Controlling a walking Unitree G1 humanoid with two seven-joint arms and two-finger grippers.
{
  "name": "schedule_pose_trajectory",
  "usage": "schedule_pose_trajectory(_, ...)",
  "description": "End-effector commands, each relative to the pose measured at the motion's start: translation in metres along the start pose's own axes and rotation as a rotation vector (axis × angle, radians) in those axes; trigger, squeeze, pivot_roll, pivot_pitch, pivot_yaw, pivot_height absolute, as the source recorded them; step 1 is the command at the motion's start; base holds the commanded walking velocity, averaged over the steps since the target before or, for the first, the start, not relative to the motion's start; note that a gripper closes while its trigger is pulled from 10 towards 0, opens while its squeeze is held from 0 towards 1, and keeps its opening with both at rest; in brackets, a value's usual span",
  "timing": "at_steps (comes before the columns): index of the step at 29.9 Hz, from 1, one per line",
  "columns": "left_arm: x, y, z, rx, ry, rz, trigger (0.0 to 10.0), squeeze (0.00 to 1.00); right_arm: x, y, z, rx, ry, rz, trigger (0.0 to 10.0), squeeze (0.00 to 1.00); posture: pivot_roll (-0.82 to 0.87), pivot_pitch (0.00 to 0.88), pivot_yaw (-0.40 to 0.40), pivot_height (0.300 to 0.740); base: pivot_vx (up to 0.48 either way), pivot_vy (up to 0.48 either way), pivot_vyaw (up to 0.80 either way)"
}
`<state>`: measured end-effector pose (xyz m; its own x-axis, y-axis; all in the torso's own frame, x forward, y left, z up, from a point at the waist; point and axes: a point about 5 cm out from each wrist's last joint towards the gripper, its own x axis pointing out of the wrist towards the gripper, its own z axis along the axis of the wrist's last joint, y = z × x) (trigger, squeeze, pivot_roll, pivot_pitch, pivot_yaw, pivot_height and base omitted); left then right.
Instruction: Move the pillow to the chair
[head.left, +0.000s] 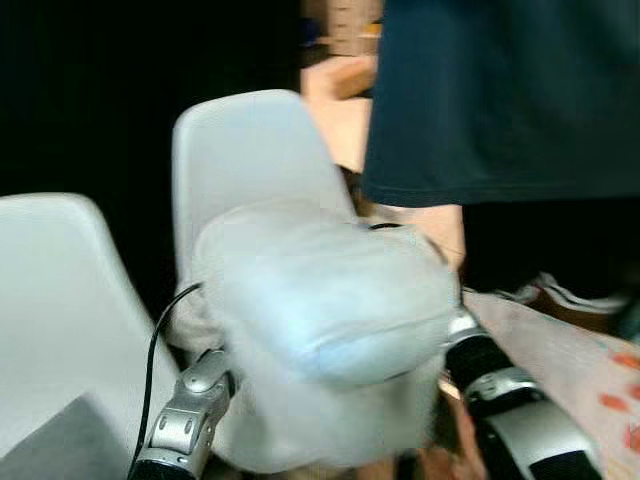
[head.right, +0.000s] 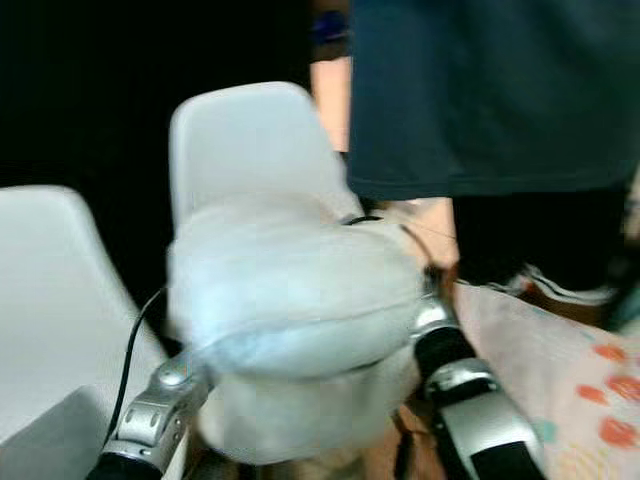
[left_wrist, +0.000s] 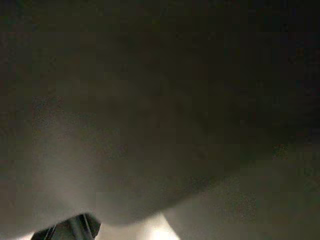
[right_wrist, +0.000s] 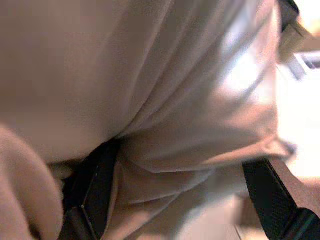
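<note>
A soft white pillow (head.left: 320, 310) hangs in the air in front of me, carried between my two arms. Its cloth bulges between the two black fingers (right_wrist: 87, 192) of my right gripper (right_wrist: 180, 160), which is wide open around it. My right arm (head.left: 500, 400) reaches in from the lower right and my left arm (head.left: 190, 410) from the lower left, with the left gripper hidden under the pillow. The left wrist view is dark, with pillow cloth (left_wrist: 150, 125) pressed close. Right behind the pillow stands a white shell chair (head.left: 250, 140), its seat hidden.
A person in a dark shirt (head.left: 500, 100) stands close at the right, just beyond the pillow. A second white chair (head.left: 50, 290) is at my left. A pale rug with orange marks (head.left: 600, 380) lies at the lower right. A black cable (head.left: 155, 340) loops off my left arm.
</note>
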<state>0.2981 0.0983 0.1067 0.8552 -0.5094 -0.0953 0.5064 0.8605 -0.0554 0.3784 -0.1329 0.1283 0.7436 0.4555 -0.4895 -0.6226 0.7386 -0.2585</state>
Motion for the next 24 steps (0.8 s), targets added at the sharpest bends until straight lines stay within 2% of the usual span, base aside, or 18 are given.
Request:
schedule_pose_trajectory(1,0.006,-0.012,0.016,0.068,-0.043,-0.055,10.0,0.0,0.012,0.027,-0.007,-0.066,0.057,0.098,10.0,0.0,-0.03,0.056,0.041,0.56,0.0,0.0,0.0)
schedule_pose_trajectory(4,0.005,0.004,0.008,0.071,0.002,0.09,10.0,0.0,0.007,0.016,-0.021,-0.079,0.124,0.051,10.0,0.0,-0.04,0.057,0.042,0.56,0.0,0.0,0.0)
schedule_pose_trajectory(7,0.002,0.019,0.003,0.108,0.048,0.206,10.0,0.0,0.004,0.017,-0.031,-0.083,0.152,0.08,10.0,0.0,-0.04,0.058,0.041,0.56,0.0,0.0,0.0)
schedule_pose_trajectory(8,0.002,0.019,0.003,0.108,0.048,0.206,10.0,0.0,0.004,0.017,-0.031,-0.083,0.152,0.08,10.0,0.0,-0.04,0.058,0.041,0.56,0.0,0.0,0.0)
schedule_pose_trajectory(10,-0.006,0.039,-0.003,0.126,0.095,0.372,10.0,0.0,0.004,0.022,-0.036,-0.085,0.158,0.13,10.0,0.0,-0.05,0.061,0.041,0.56,0.0,0.0,0.0)
schedule_pose_trajectory(11,-0.006,0.039,-0.003,0.126,0.095,0.372,10.0,0.0,0.004,0.022,-0.036,-0.085,0.158,0.13,10.0,0.0,-0.05,0.061,0.041,0.56,0.0,0.0,0.0)
schedule_pose_trajectory(13,-0.013,0.051,-0.005,0.14,0.118,0.465,10.0,0.0,0.004,0.025,-0.038,-0.087,0.153,0.155,10.0,0.0,-0.05,0.061,0.04,0.56,0.0,0.0,0.0)
schedule_pose_trajectory(14,-0.018,0.06,-0.003,0.171,0.121,0.526,8.0,0.0,0.003,0.025,-0.038,-0.09,0.152,0.158,10.0,0.0,-0.05,0.06,0.038,0.56,0.0,0.0,0.0)
schedule_pose_trajectory(15,-0.018,0.06,-0.003,0.171,0.121,0.526,8.0,0.0,0.003,0.025,-0.038,-0.09,0.152,0.158,10.0,0.0,-0.05,0.06,0.038,0.56,0.0,0.0,0.0)
schedule_pose_trajectory(16,-0.023,0.07,-0.001,0.21,0.125,0.592,0.0,0.0,0.003,0.024,-0.038,-0.092,0.152,0.158,10.0,0.0,-0.05,0.06,0.038,0.56,0.0,0.0,0.0)
schedule_pose_trajectory(17,-0.031,0.082,0.0,0.242,0.136,0.676,0.0,0.0,0.003,0.023,-0.038,-0.097,0.156,0.153,10.0,0.0,-0.05,0.058,0.036,0.56,0.0,0.0,0.0)
schedule_pose_trajectory(19,-0.041,0.097,-0.001,0.278,0.16,0.769,0.0,0.0,0.001,0.019,-0.04,-0.099,0.162,0.139,10.0,0.0,-0.05,0.056,0.035,0.56,0.0,0.0,0.0)
schedule_pose_trajectory(23,-0.045,0.102,-0.002,0.279,0.166,0.796,0.0,0.0,-0.001,0.013,-0.041,-0.099,0.167,0.116,10.0,0.0,-0.05,0.055,0.034,0.56,0.0,0.0,0.0)
schedule_pose_trajectory(24,-0.047,0.103,-0.003,0.284,0.171,0.806,0.0,0.0,-0.003,0.007,-0.043,-0.1,0.181,0.083,10.0,0.0,-0.05,0.052,0.032,0.56,0.0,0.0,0.0)
